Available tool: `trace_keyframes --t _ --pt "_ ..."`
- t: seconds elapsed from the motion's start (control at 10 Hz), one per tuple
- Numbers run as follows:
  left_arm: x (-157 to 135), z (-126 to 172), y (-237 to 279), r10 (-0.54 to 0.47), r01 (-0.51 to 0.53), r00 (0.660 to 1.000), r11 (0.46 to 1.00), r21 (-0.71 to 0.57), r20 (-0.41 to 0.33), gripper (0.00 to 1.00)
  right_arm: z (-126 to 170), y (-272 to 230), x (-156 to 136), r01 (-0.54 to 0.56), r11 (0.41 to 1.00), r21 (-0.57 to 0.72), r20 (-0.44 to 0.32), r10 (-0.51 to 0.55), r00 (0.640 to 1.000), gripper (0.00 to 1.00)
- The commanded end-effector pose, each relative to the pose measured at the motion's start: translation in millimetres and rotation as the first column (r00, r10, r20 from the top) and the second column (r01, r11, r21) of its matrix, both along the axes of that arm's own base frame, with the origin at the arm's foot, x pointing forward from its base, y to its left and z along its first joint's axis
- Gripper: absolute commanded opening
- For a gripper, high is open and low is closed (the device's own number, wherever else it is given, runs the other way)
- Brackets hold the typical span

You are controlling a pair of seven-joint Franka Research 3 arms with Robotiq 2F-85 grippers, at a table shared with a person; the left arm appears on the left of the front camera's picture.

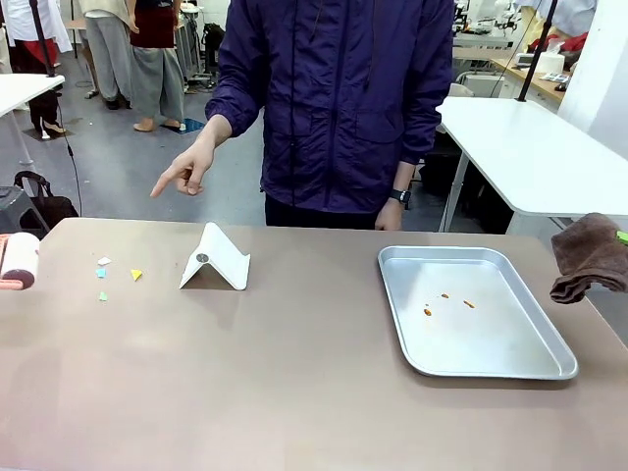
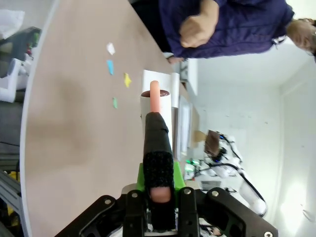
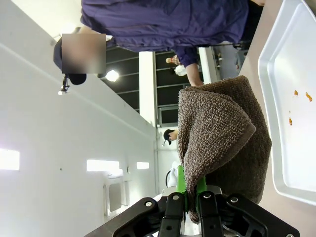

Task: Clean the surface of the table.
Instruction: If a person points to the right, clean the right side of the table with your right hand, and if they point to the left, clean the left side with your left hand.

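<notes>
Front view: the tan-brown table (image 1: pixel 294 392) spans the whole foreground. Near its left side lie four small paper scraps (image 1: pixel 136 275), white, blue, yellow and green, close together. Just right of them stands a white tent-shaped stand (image 1: pixel 216 260). A silver metal tray (image 1: pixel 491 358) sits on the table's right half with a few orange crumbs (image 1: pixel 429 310) in it. At the far edge a person in a dark blue jacket (image 1: pixel 334 98) points a hand (image 1: pixel 186 172) down toward the scraps. At the picture's left edge, by the table's corner, is what looks like a lint roller (image 1: pixel 20 257). At the right edge a brown towel (image 1: pixel 589 257) hangs in the air beside the table's right side.

Left wrist view: the left gripper (image 2: pixel 159 180) is clenched on the black handle of the lint roller (image 2: pixel 157 111). The roller's white roll points away over the table (image 2: pixel 64 128). The paper scraps (image 2: pixel 127 79) lie on the table beyond the roll, apart from it.

Right wrist view: the right gripper (image 3: pixel 190 192) is clamped on a fold of the brown towel (image 3: pixel 222 133), which bunches up over its fingers. Beside the towel is the silver metal tray (image 3: pixel 276 59) with the orange crumbs (image 3: pixel 308 96), and a strip of table (image 3: pixel 253 59) runs along the tray's rim
</notes>
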State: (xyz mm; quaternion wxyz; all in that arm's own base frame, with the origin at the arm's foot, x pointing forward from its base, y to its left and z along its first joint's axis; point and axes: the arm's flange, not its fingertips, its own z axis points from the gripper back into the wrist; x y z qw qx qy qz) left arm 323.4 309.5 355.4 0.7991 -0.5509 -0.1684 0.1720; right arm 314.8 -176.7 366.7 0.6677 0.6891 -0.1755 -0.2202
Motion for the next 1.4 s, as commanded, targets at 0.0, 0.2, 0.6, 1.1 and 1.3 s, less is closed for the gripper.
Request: trace_keyframes --t 0.0,0.2,0.6,1.1,1.3 --pt "1 -3 -32 0.005 -0.003 1.000 0.996 0.095 -0.012 0.22 6 1 1 0.003 1.000 -0.004 -0.005 -0.003 1.000 0.00" --pt "19 -14 -42 0.024 -0.019 0.999 0.989 0.150 -0.034 0.22 6 1 1 0.003 1.000 -0.004 -0.005 -0.003 1.000 0.00" --pt "38 -27 -47 0.105 -0.096 0.994 0.974 0.204 -0.036 0.03 6 1 1 0.003 1.000 -0.004 -0.005 -0.003 1.000 0.00" --pt "59 -33 -49 0.179 -0.156 0.980 0.964 0.217 -0.087 0.03 6 1 1 0.003 1.000 -0.004 -0.005 -0.003 1.000 0.00" --pt "66 -39 -49 0.158 -0.131 0.981 0.968 0.212 -0.116 0.03 6 1 1 0.003 1.000 -0.004 -0.005 -0.003 1.000 0.00"
